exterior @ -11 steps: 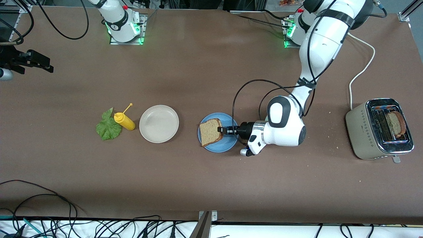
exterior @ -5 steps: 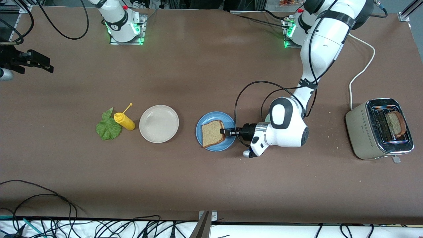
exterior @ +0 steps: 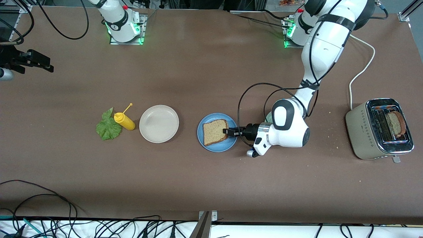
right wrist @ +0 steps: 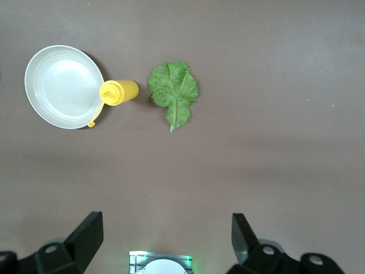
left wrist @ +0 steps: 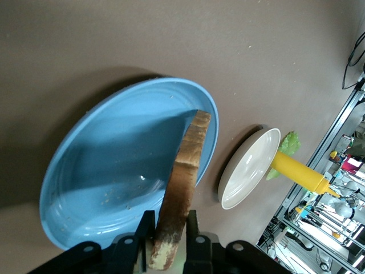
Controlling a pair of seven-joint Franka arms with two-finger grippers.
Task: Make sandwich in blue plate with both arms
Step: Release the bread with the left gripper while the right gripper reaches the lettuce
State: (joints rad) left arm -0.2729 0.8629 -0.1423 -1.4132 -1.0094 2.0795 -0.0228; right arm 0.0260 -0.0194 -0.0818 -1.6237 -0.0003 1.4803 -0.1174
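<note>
Left gripper (exterior: pixel 226 131): black two-finger, low over the round mid-blue plate (exterior: pixel 232 142), fingers (left wrist: pixel 147 228) standing just either side of the edge of a square brown toasted bread slice (exterior: pixel 215 132) that is still tilted up off that plate.

Right gripper (right wrist: pixel 165 237): black fingers spread wide, empty, waiting high over the table.

Round beige plate (exterior: pixel 159 123); yellow squeeze bottle (exterior: pixel 124 121) beside it; ruffled green lettuce leaf (exterior: pixel 107 127) next, toward the right arm's end.

Beige toaster (exterior: pixel 380 129): second slice (exterior: pixel 396 123) in its slot.

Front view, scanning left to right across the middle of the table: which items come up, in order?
Lettuce leaf → yellow squeeze bottle → beige plate → blue plate holding a bread slice → left gripper → toaster.
</note>
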